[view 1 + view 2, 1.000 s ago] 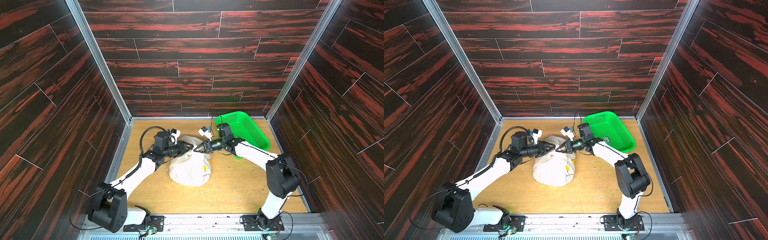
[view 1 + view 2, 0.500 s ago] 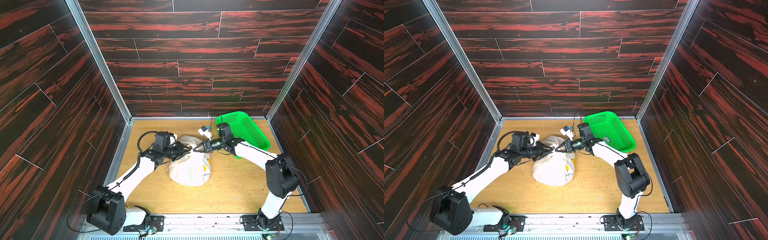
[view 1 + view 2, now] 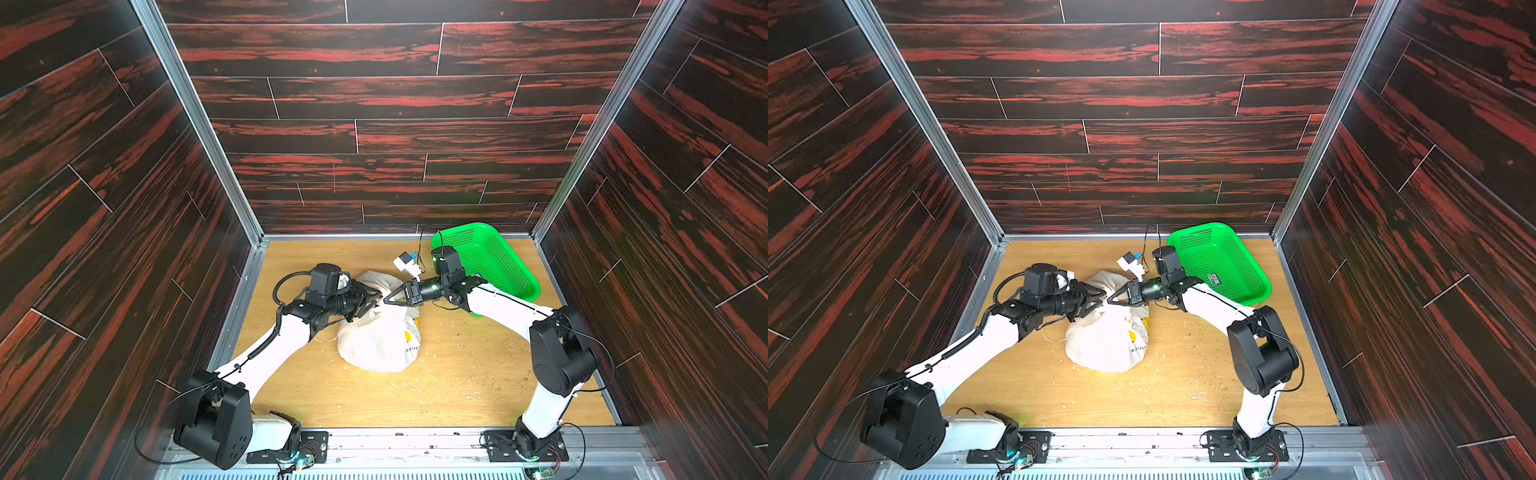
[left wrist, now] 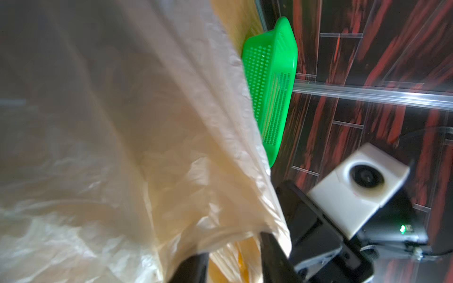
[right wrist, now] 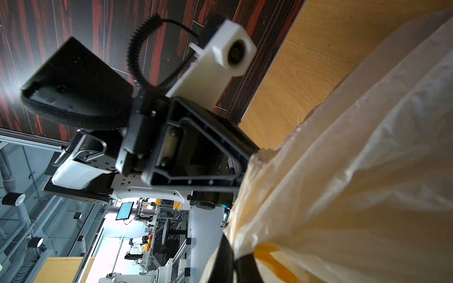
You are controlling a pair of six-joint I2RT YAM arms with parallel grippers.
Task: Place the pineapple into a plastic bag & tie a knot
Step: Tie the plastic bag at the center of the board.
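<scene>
At centre-left in a top view, the left gripper [image 3: 374, 300] points rightward onto the bunched top of the plastic bag [image 3: 376, 345]. In the left wrist view its dark fingers [image 4: 270, 256] stand partly apart at the bottom edge with crinkled white film between them. Whether the jaws actually clamp that film cannot be told.

The bag sits bulging on the wooden tabletop [image 3: 457, 374] at mid-frame, between the two arms, with a yellow print and small dark lettering on its right flank.

Just right of the bag's top, almost tip to tip with the left gripper, the right gripper [image 3: 388, 300] has its jaws closed on the film. In the right wrist view its fingers [image 5: 247, 269] pinch a taut fold low in the frame.

Farther right, at the back corner of the tabletop, the green mesh basket [image 3: 498, 266] lies apart from the bag.
</scene>
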